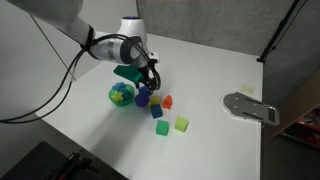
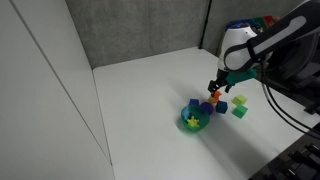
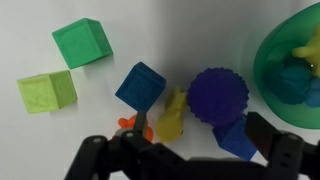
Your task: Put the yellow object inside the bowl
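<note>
End effector (image 3: 190,152) spread wide, gripping nothing, well above the block cluster. Yellow object (image 3: 172,116) sits on the table (image 3: 200,25) below the jaws, not in the bowl (image 3: 290,72), which lies at its 2 o'clock. It is crowded: blue cube (image 3: 140,85) just beside at 10 o'clock, purple ball (image 3: 218,95) at 2, orange figure (image 3: 133,123) at 9. If you close from here, you'll close on air above the pieces.

The yellow object (image 3: 172,117) looks like matt plastic, the bowl (image 3: 266,68) perhaps glossier.
</note>
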{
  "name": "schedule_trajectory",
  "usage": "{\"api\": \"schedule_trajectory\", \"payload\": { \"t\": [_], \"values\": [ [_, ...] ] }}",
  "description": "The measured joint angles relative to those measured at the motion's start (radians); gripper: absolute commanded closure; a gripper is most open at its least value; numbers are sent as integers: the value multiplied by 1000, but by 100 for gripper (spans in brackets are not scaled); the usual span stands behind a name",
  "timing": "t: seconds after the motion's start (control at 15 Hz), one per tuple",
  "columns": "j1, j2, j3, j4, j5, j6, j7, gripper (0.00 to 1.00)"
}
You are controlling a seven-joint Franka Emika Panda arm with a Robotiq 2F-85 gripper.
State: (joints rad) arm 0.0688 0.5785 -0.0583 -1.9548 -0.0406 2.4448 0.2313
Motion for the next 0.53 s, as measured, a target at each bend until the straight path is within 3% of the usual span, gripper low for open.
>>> {"api": "schedule_trajectory", "payload": {
  "t": [0.53],
  "values": [
    [-10, 41, 2, 18, 94, 61, 1, 0]
  ]
}}
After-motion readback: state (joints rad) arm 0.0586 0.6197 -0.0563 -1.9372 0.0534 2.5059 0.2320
